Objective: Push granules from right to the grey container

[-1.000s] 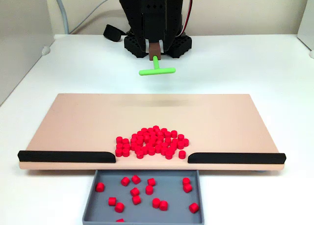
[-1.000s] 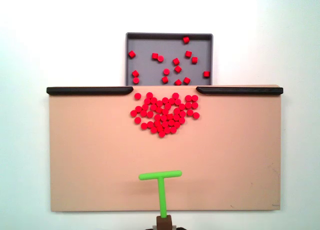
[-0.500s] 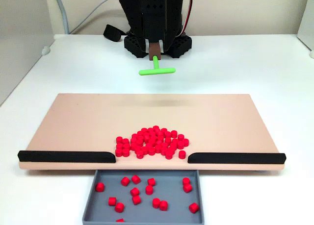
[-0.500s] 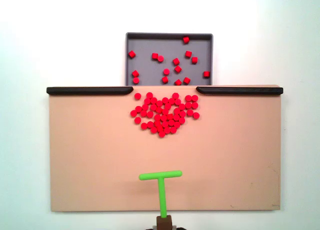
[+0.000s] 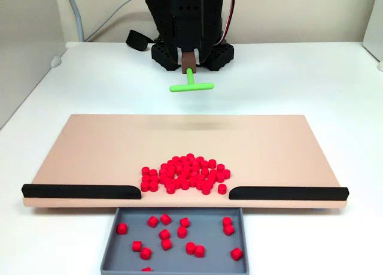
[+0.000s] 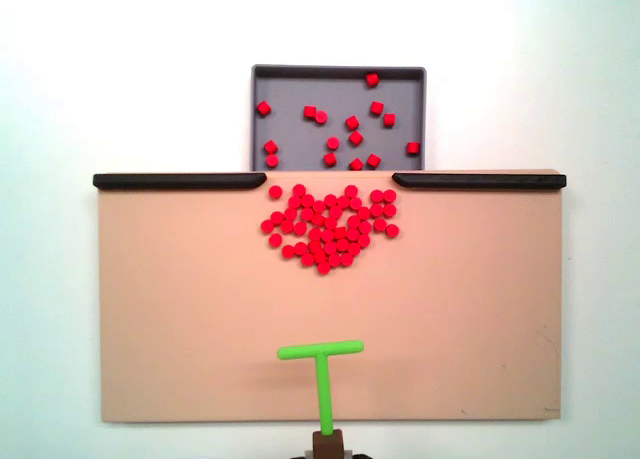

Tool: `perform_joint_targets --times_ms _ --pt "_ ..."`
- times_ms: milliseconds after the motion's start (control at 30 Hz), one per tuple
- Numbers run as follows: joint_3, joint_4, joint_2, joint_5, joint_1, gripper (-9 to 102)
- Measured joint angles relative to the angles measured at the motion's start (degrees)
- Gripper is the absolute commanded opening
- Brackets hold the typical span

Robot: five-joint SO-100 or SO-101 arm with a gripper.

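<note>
Hand point(image 5: 190, 62) clamped on the pusher point(image 6: 321, 364), poised near the board's point(image 6: 180, 309) arm-side edge; next, sweep the granules point(image 6: 330, 227) through the gap into the container point(image 6: 290, 89).

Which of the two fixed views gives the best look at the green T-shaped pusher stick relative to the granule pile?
The fixed view from above: the pusher stick lies over the peach board, clearly short of the granules. In the other fixed view the stick hangs from the arm, and its place over the board is hard to judge.
</note>
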Motion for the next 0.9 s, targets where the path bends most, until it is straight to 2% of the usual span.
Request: perform_joint_targets --times_ms 900 --pt "0.00 0.00 0.00 -0.18 1.49 2"
